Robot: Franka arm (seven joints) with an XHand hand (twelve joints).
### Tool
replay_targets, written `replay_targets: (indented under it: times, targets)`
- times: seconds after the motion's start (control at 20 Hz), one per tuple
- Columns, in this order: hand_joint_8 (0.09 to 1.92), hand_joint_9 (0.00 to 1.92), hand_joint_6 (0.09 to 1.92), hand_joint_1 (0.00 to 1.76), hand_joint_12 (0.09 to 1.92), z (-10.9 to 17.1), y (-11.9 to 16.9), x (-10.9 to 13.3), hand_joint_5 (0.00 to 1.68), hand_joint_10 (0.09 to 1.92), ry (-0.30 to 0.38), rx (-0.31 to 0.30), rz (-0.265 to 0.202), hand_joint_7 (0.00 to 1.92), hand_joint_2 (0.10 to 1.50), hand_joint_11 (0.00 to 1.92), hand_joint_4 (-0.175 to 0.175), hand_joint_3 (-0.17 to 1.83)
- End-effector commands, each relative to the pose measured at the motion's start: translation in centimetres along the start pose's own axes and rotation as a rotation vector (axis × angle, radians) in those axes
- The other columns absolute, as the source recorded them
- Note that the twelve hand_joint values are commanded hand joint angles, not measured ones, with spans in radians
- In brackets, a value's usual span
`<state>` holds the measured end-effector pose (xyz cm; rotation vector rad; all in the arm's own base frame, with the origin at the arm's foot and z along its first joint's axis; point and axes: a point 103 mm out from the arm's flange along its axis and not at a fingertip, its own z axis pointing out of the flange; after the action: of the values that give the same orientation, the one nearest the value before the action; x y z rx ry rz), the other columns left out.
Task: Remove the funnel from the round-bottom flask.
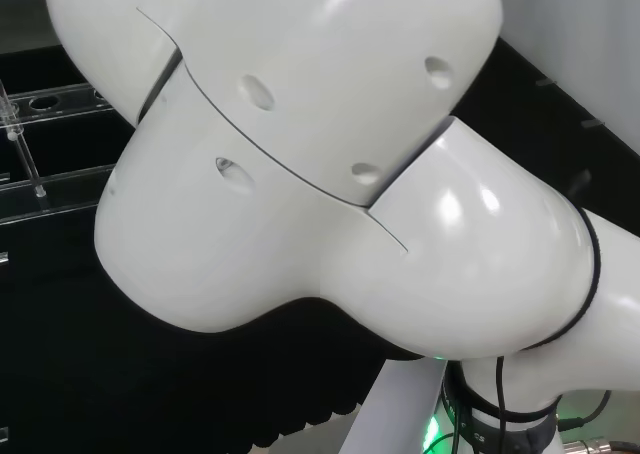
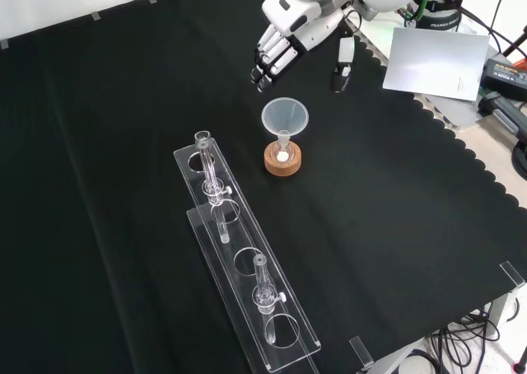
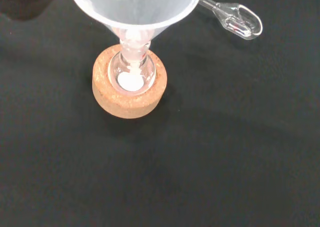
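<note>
Hand [image 2: 284, 40] hangs above funnel [image 2: 285, 116], fingers extended.

Overhead front view — close wrist view

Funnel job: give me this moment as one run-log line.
hand: open, above and apart from funnel | funnel: seated in flask neck | flask: upright on cork ring | removal: not yet begun

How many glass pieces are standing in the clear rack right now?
2. One stands at the far end of the clear rack, at; the other sits nearer the camera, at. Clear glass is hard to see, so another may be hidden.
</note>
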<state>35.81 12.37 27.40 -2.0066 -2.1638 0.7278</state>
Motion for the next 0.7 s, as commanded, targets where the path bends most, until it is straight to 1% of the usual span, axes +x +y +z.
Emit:
replay_targets:
  times: [0.05,0.3,0.45,0.7]
  targets:
    - [0.29,0.17,0.09,0.64,1.43,0.9,1.4,0.8,0.03,0.82,-0.043,0.026,0.006,0.0,0.69,0.41,-0.025,0.18]
    - [0.23,0.13,0.09,0.64,1.45,1.8,2.5,1.3,0.02,0.85,-0.071,0.047,0.015,0.0,0.69,0.39,-0.023,0.17]
    - [0.22,0.13,0.09,0.64,1.45,2.1,3.0,1.5,0.02,0.86,-0.103,0.049,0.02,0.0,0.69,0.39,-0.022,0.17]
    - [0.21,0.12,0.09,0.64,1.45,2.3,3.6,2.0,0.01,0.86,-0.121,0.05,0.023,0.0,0.7,0.39,-0.022,0.16]
